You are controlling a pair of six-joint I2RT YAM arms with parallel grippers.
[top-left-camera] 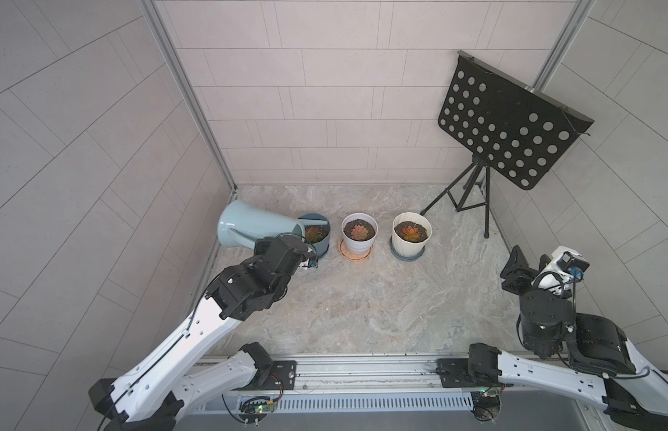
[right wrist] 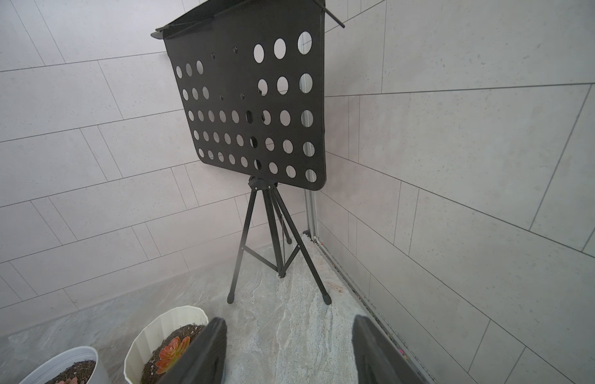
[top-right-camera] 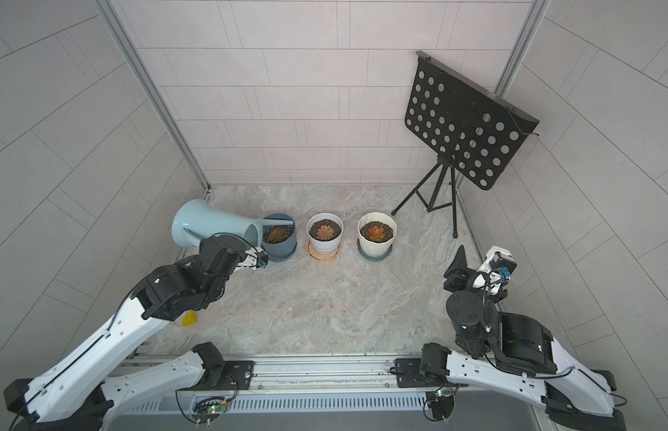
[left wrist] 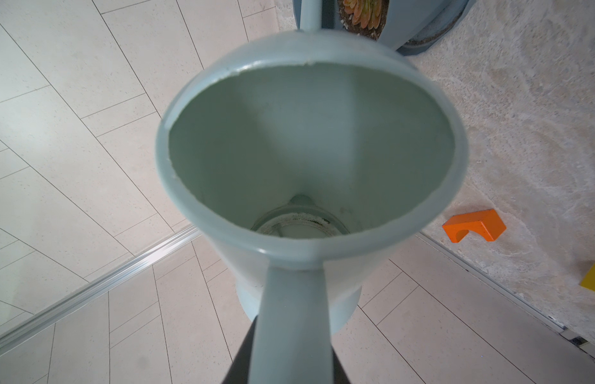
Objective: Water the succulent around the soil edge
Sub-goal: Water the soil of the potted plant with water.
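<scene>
Now | left end effector (left wrist: 288,364): gripping watering can (top-left-camera: 246,224) | tilted over blue pot (top-left-camera: 322,247)

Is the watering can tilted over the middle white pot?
No, the watering can leans over the blue pot, next to the middle white pot.

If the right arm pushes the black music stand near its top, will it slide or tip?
Likely to tip: the music stand carries a wide perforated plate high on thin tripod legs, so it looks top-heavy. The plate looks rigid, so it should not flex. Pushed low, its feet might slide instead.
</scene>
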